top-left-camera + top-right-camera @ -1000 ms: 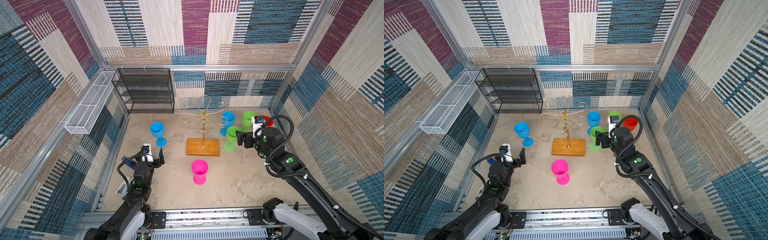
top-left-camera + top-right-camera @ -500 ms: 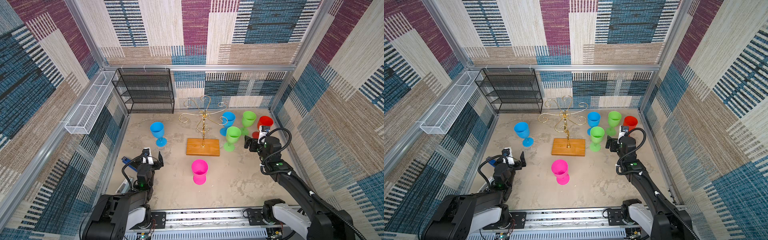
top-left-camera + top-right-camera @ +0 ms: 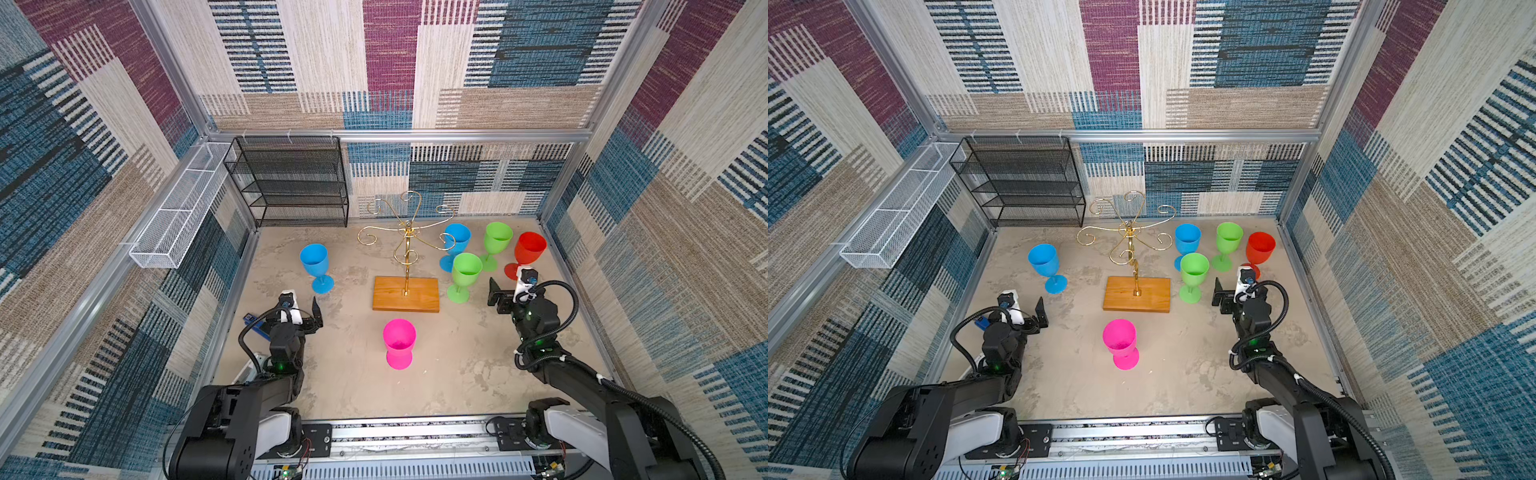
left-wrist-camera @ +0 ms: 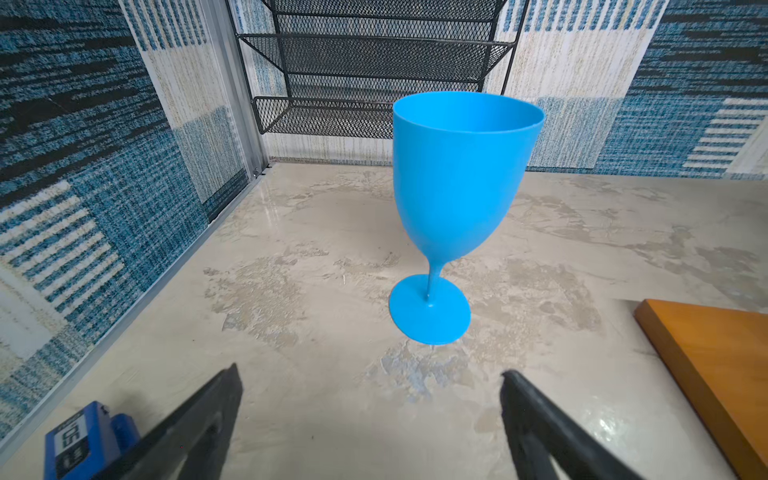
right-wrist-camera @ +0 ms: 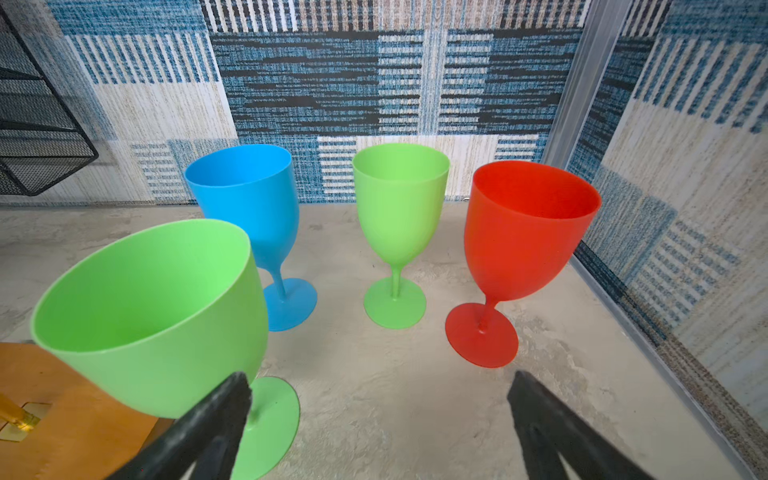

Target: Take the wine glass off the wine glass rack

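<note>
Rack: wine glass rack (image 3: pixel 406 292) arms bare.
Glasses: six upright on the counter (image 3: pixel 457 374) around the rack; green wine glass (image 3: pixel 466 270) just beside its base.
Fingers: left fingers (image 4: pixel 208 415) and right fingers (image 5: pixel 548 424) apart, empty.
Risk: right arm swinging rackward could topple that green glass.

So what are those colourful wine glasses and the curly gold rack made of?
The pink wine glass and the others look like plastic: solid bright colour, matte, not see-through. The wine glass rack seems thin metal wire with a shiny gold finish. Its base looks like smooth, orange-brown wood with faint grain.
</note>
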Controlling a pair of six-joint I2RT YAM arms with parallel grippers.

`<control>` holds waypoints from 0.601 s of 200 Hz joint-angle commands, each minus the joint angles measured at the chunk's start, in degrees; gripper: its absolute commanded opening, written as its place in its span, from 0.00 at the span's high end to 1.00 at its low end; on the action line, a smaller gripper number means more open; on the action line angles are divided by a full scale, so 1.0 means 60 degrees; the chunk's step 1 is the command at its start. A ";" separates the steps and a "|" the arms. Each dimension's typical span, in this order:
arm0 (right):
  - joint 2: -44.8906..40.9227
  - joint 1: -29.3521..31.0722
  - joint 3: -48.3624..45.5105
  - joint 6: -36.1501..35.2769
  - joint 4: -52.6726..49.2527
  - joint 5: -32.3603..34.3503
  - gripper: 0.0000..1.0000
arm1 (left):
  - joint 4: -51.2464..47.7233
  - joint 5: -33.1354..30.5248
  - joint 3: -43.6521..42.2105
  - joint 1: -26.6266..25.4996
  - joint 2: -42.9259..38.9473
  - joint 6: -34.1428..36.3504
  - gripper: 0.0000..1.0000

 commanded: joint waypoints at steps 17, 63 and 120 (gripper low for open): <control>0.0332 -0.0003 -0.0483 -0.0522 0.2448 -0.0109 0.01 | 0.1152 0.0359 0.0014 0.0216 0.0552 0.0233 0.01; 0.1389 -0.0030 -0.1229 -0.0799 0.4697 -0.0520 0.01 | 0.3267 0.0891 0.0088 0.0375 0.2850 0.0430 0.01; 0.2284 -0.0238 -0.1698 -0.0778 0.6180 -0.0717 0.01 | 0.3273 0.0947 0.0233 0.0376 0.3187 0.0506 0.01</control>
